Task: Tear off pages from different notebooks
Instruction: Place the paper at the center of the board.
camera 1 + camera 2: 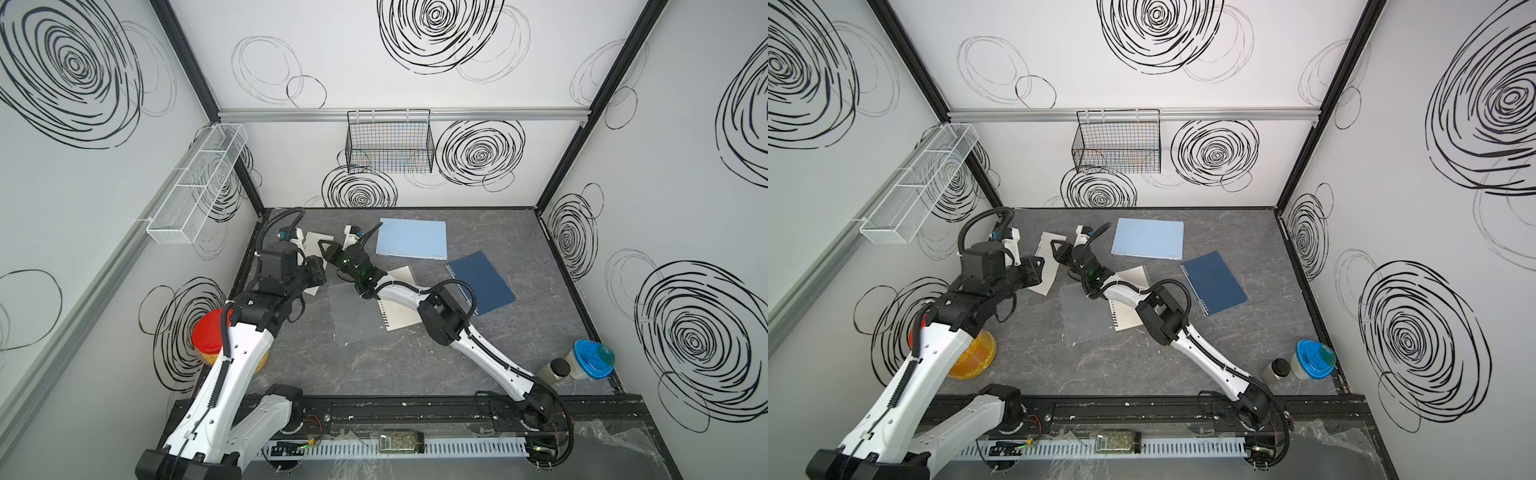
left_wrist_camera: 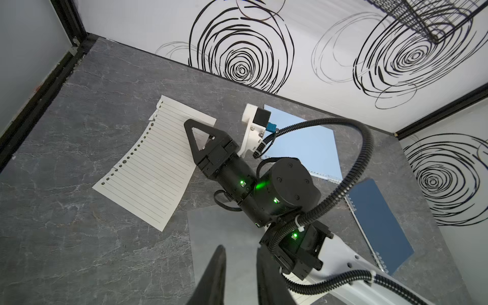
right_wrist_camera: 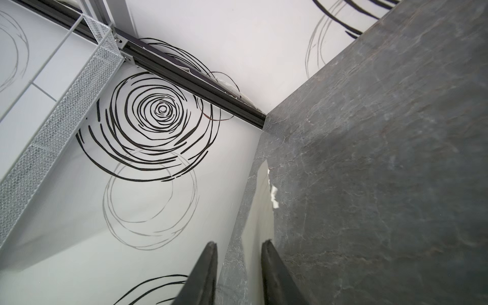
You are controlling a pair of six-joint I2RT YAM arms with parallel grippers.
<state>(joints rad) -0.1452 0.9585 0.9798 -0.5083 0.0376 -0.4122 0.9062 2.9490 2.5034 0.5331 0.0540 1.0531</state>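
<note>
Your right tool (image 3: 239, 247) hovers narrowly parted and empty by the loose page (image 2: 150, 169), left of the light-blue notebook (image 1: 411, 237). Your left tool (image 2: 241, 250) is likewise parted and empty. The page is let go but still in the air; once it's down, pin another notebook and grip its sheet.

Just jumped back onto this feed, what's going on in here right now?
A loose cream lined page with a ragged punched edge is still in the air above the grey table. The right end effector is by the page's corner, jaws apart, holding nothing. The left end effector is open and empty too, near the clear-covered wire-bound notebook, which lies open under the right arm. The light-blue notebook and dark navy notebook lie closed.
</note>
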